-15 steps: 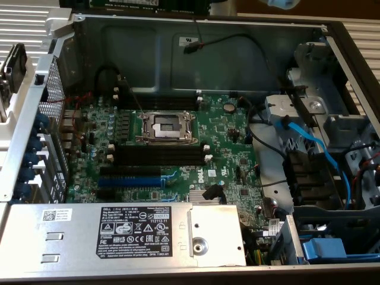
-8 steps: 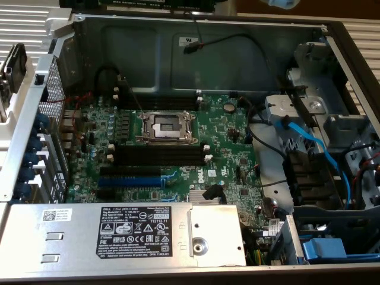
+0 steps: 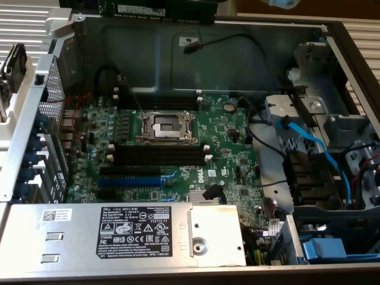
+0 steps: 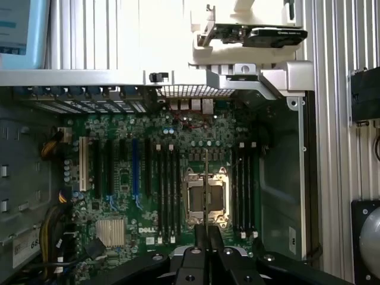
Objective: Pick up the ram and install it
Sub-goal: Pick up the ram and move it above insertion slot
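Note:
The ram [image 3: 155, 10] is a dark-green stick with black chips, hanging above the far wall of the open computer case in the exterior view. In the wrist view I see the ram [image 4: 205, 187] edge-on as a thin line. My gripper [image 4: 206, 233] is shut on its middle. The stick is high above the motherboard [image 3: 228, 157] and lines up over the CPU socket [image 4: 193, 199]. Black memory slots [image 4: 168, 190] lie on one side of the socket, and more memory slots [image 4: 243, 190] on the other. In the exterior view, memory slots [image 3: 157, 155] run just in front of the socket [image 3: 166, 126].
A silver power supply [image 3: 119, 234] covers the front of the case. Blue cables [image 3: 309, 142] and drive bays fill the exterior view's right. Blue expansion slots [image 3: 127, 178] and a small heat sink [image 3: 205, 199] sit near the front. Metal walls [image 3: 56, 89] enclose the board.

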`<state>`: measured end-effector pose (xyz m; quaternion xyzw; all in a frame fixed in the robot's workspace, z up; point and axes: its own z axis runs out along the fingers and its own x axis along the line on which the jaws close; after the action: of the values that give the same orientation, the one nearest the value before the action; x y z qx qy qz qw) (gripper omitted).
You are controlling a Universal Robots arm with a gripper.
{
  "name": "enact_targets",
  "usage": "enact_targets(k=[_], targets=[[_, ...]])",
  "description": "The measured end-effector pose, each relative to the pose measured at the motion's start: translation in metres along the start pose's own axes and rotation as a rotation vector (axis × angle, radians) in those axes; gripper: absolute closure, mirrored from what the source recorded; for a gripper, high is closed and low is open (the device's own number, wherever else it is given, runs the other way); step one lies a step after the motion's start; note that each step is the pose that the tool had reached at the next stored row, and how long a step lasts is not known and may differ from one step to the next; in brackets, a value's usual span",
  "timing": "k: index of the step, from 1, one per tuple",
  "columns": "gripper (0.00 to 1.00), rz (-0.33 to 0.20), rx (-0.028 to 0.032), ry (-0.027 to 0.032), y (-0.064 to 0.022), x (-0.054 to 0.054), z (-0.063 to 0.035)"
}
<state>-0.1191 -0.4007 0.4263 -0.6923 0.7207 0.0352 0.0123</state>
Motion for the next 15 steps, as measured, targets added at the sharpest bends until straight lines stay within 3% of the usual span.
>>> enact_targets(k=[6, 10, 11, 14, 15], targets=[[0.88, 0.001, 0.0013, 0.0006, -0.003, 0.003, 0.0067], [0.88, 0.001, 0.0027, 0.0086, -0.0042, 0.001, 0.0104], [0.88, 0.001, 0.0033, 0.0113, -0.0043, 0.001, 0.0112], [0.88, 0.002, 0.0078, 0.0306, -0.0041, -0.004, 0.0128], [0.88, 0.002, 0.01, 0.0343, -0.0041, -0.004, 0.0135]])
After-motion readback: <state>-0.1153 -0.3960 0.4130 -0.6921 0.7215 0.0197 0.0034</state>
